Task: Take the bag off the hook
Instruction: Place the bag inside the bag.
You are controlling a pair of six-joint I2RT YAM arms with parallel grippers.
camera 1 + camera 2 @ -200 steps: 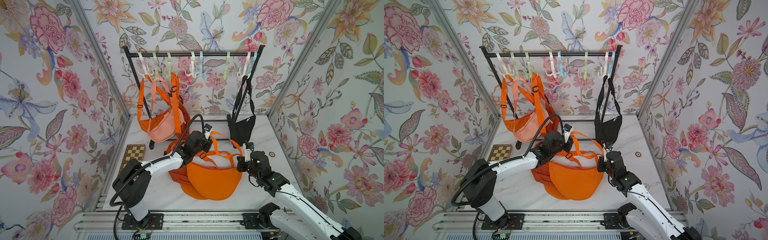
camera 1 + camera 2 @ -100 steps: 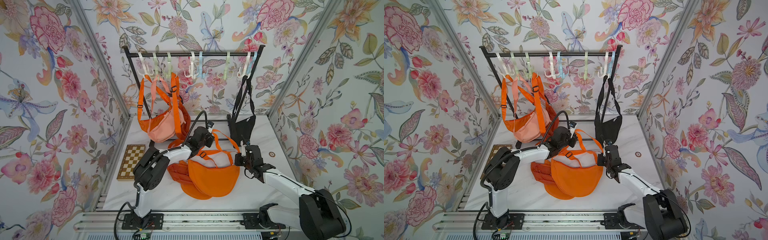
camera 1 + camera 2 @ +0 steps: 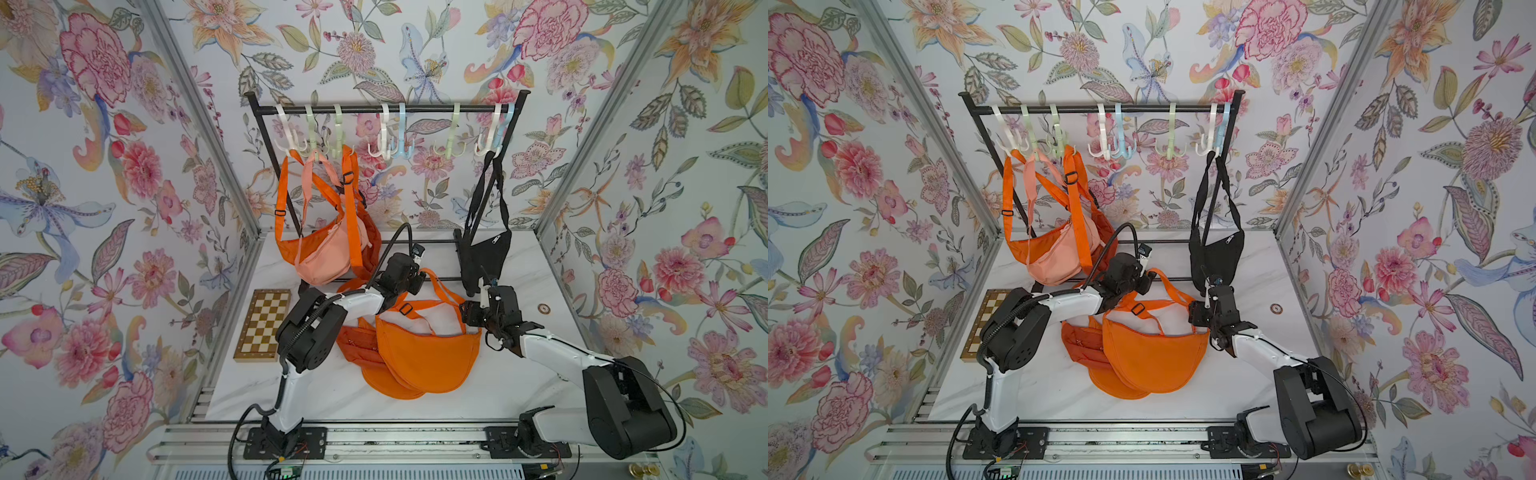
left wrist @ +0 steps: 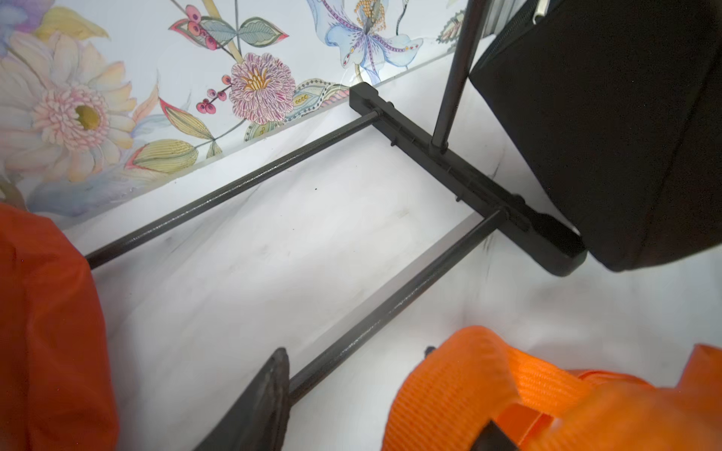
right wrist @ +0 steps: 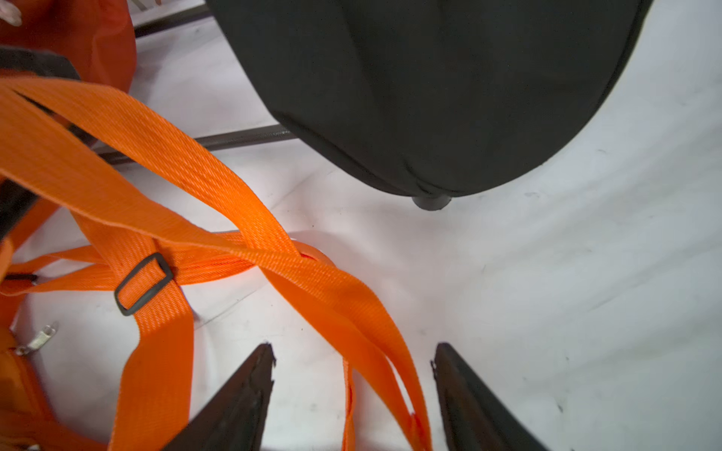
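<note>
- Bright orange crescent fabric bag [image 3: 428, 361] lay on the white tabletop [image 3: 498, 395], seemingly unhooked.
- Left gripper [image 3: 417, 277] and right gripper [image 5: 353, 347] gaped open, letting its orange webbing strap [image 5: 218, 183] lie slack.

Robot test cell, dressed as a home.
Floral-papered panels [image 3: 104, 208] in aluminium framing [image 3: 203, 120] behind and beside the black rack [image 3: 361, 109]; arm rail [image 3: 395, 446] before it.

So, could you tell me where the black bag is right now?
In both top views the black bag hangs from the right end of the rack, just behind the right gripper and the orange bag on the table.
</note>
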